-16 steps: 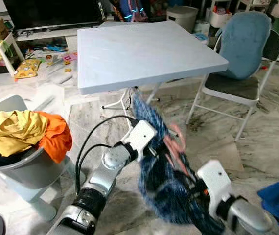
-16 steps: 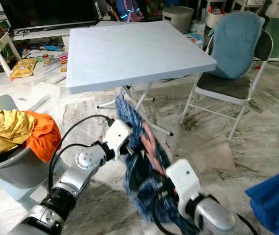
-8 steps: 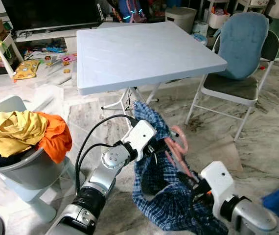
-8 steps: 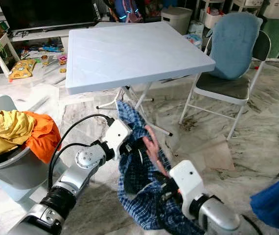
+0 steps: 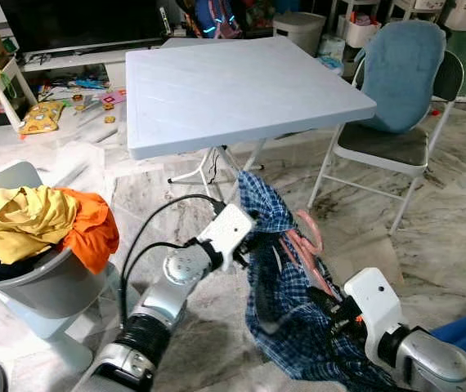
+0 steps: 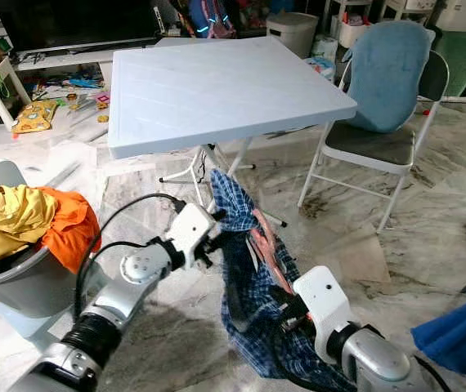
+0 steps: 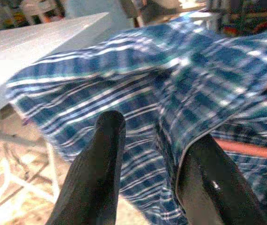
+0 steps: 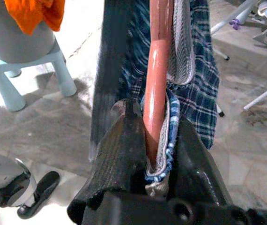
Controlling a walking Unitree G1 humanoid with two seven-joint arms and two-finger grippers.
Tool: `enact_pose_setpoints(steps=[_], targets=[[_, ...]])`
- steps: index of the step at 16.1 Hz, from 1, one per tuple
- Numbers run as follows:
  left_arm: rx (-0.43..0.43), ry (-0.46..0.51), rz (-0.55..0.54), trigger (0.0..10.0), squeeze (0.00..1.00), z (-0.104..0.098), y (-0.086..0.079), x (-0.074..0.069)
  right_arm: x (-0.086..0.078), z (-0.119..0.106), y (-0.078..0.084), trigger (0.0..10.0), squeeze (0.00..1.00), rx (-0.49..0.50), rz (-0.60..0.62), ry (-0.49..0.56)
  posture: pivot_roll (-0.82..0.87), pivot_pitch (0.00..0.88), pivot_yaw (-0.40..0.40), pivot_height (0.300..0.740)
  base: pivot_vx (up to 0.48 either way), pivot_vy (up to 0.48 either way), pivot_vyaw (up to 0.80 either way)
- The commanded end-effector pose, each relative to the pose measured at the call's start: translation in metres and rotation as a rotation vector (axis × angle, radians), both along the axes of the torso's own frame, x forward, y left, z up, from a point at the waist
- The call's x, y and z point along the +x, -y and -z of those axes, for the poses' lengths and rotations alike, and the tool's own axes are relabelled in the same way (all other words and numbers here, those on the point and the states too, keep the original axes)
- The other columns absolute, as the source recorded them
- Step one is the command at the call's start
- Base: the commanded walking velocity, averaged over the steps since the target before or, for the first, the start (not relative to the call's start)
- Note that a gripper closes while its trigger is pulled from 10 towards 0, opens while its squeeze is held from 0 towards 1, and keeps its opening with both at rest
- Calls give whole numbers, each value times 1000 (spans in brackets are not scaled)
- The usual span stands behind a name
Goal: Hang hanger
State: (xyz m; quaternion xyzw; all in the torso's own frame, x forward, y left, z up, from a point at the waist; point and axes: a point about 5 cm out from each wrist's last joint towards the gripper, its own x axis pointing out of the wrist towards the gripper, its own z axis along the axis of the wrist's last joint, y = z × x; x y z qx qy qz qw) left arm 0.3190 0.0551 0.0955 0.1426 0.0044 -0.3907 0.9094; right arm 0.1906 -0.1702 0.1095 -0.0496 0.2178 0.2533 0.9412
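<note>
Blue-plaid cotton shirt draped over a pink plastic hanger, both held above the marble floor at the 6 o'clock side of the pale bench. Right end effector, fingers pressed together, pinches the hanger bar and a fold of collar. Left end effector, fingers spread, has cloth lying between them at the shirt's upper edge. Judged progress: the garment is partly on the hanger; seating it fully and hanging it on a support remain. No rail or hook is identifiable. No legible brands, labels or writing.
</note>
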Motion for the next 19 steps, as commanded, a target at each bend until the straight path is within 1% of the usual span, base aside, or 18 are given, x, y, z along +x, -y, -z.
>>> enact_pose_setpoints(steps=[1, 2, 5, 7, 8, 10, 12, 13, 14, 16, 17, 18, 19], targets=[[11, 13, -69, 0, 0, -5, -9, 11, 0, -4, 3, 10000, 0, -10, 1, 15, -45, 0, -7, 740, 0, 0, 0], [12, 31, -119, 0, 0, -10, -15, 18, -1, -4, 6, 10000, 0, -16, -2, 10, -45, 0, -8, 740, 0, 0, 0], [20, 61, -186, 0, 0, -15, -23, 25, -2, -4, 12, 10000, 0, -35, -5, 4, -47, 0, -6, 740, 0, 0, 0], [24, 77, -221, 0, 0, -19, -27, 30, -8, -2, 24, 10000, 0, -68, 5, -16, -48, 0, -5, 740, 0, 0, 0], [34, 91, -246, 0, 0, -19, -31, 32, -16, 0, 32, 10000, 0, -118, -25, -41, -53, 0, -4, 740, 0, 0, 0], [39, 95, -274, 0, 0, -20, -34, 35, -30, 1, 40, 10000, 0, -167, -90, -78, -53, 0, -6, 740, 0, 0, 0], [43, 95, -281, 0, 0, -20, -36, 36, -47, 0, 56, 10000, 0, -225, -145, -135, -55, 0, -7, 740, 0, 0, 0], [46, 93, -278, 0, 0, -20, -35, 37, -57, -6, 67, 10000, 0, -241, -176, -160, -55, 0, -7, 740, 0, 0, 0], [48, 92, -277, 0, 0, -19, -36, 37, -64, -13, 75, 10000, 0, -240, -194, -170, -58, 0, -9, 740, 0, 0, 0], [51, 88, -277, 0, 0, -18, -36, 37, -75, -26, 88, 10000, 0, -245, -226, -182, -64, 0, -9, 740, 0, 0, 0], [51, 86, -277, 0, 0, -17, -36, 37, -78, -32, 91, 10000, 0, -235, -240, -174, -65, 0, -9, 740, 0, 0, 0], [56, 80, -273, 0, 0, -16, -35, 37, -82, -43, 93, 10000, 0, -216, -274, -150, -66, 0, -8, 740, 0, 0, 0], [62, 67, -262, 0, 0, -13, -34, 35, -84, -55, 95, 10000, 0, -182, -274, -119, -69, 0, -5, 740, 0, 0, 0]])
